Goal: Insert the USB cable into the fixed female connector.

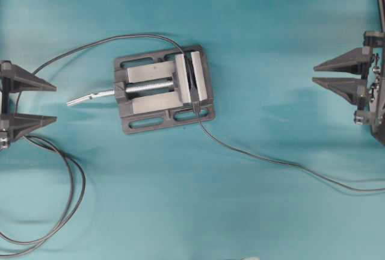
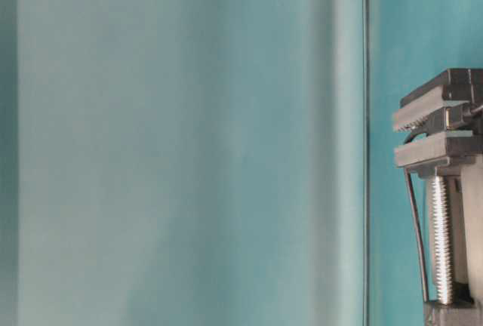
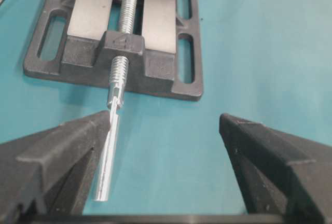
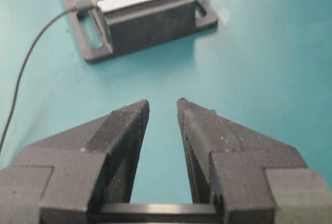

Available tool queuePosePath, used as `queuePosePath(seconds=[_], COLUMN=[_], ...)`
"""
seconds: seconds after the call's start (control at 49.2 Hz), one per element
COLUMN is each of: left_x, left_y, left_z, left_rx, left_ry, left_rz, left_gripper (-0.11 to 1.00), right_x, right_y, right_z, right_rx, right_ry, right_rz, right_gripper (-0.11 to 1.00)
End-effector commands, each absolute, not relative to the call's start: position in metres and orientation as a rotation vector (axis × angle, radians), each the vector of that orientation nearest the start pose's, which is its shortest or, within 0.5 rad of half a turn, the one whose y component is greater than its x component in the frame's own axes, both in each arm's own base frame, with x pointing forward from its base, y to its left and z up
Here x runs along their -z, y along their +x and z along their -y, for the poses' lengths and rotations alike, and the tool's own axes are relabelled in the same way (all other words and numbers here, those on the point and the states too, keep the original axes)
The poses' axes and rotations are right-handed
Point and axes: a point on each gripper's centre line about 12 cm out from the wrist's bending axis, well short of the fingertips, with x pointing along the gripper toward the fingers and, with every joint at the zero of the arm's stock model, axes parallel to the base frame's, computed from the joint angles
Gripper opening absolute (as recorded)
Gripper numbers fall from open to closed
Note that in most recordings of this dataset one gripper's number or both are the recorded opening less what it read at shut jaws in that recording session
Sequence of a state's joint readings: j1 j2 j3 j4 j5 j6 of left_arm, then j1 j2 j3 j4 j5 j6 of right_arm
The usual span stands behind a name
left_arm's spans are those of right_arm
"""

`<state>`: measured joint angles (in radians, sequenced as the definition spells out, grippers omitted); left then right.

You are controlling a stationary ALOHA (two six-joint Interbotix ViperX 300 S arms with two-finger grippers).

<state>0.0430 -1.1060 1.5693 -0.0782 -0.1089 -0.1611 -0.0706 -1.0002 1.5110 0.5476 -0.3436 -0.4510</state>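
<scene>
The thin dark USB cable (image 1: 264,159) runs in from the right edge to the grey vise (image 1: 162,88). Its black plug (image 4: 84,5) sits at the near end of the slot between the vise jaws. The fixed female connector (image 2: 451,118) is clamped in that slot, mostly hidden from above. Plug and connector meet there; how deep the plug sits I cannot tell. My left gripper (image 1: 55,102) hangs wide open at the left edge, empty (image 3: 165,117). My right gripper (image 1: 313,74) is far right of the vise, jaws narrowly apart with nothing between them (image 4: 162,102).
The vise's silver screw handle (image 1: 90,96) points at my left gripper and lies beside its left finger (image 3: 78,136) in the left wrist view. The long looping dark cable (image 1: 72,188) curls over the lower left of the teal table and arcs to the vise's top.
</scene>
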Motion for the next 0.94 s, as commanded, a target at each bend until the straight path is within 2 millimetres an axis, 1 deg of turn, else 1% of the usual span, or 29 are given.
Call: queuePosePath(seconds=[0.0, 0.081, 0.163, 0.244, 0.569, 0.814, 0.915], left_x=[-0.144, -0.144, -0.144, -0.144, -0.144, -0.144, -0.144], left_y=[0.140, 0.140, 0.140, 0.140, 0.140, 0.140, 0.140], left_z=[-0.008, -0.008, -0.008, -0.008, -0.008, -0.008, -0.008], left_rx=[-0.097, -0.097, -0.097, -0.097, -0.097, -0.097, -0.097], left_ry=[-0.253, -0.255, -0.253, -0.253, -0.253, -0.255, -0.253], left_rz=[-0.331, -0.331, -0.332, -0.331, -0.332, -0.332, -0.331], left_gripper=[1.00, 1.00, 1.00, 1.00, 1.00, 1.00, 1.00], right_x=[-0.172, -0.172, -0.177, -0.177, -0.165, -0.172, -0.171], right_y=[0.156, 0.156, 0.159, 0.159, 0.158, 0.162, 0.161], right_z=[0.031, 0.030, 0.030, 0.029, 0.021, 0.019, 0.019], right_rx=[0.244, 0.239, 0.233, 0.227, 0.158, 0.138, 0.138], right_ry=[0.057, 0.057, 0.043, 0.023, 0.036, 0.042, 0.043], right_rz=[-0.207, -0.211, -0.200, -0.199, -0.322, -0.329, -0.334], right_gripper=[0.38, 0.38, 0.38, 0.38, 0.38, 0.38, 0.38])
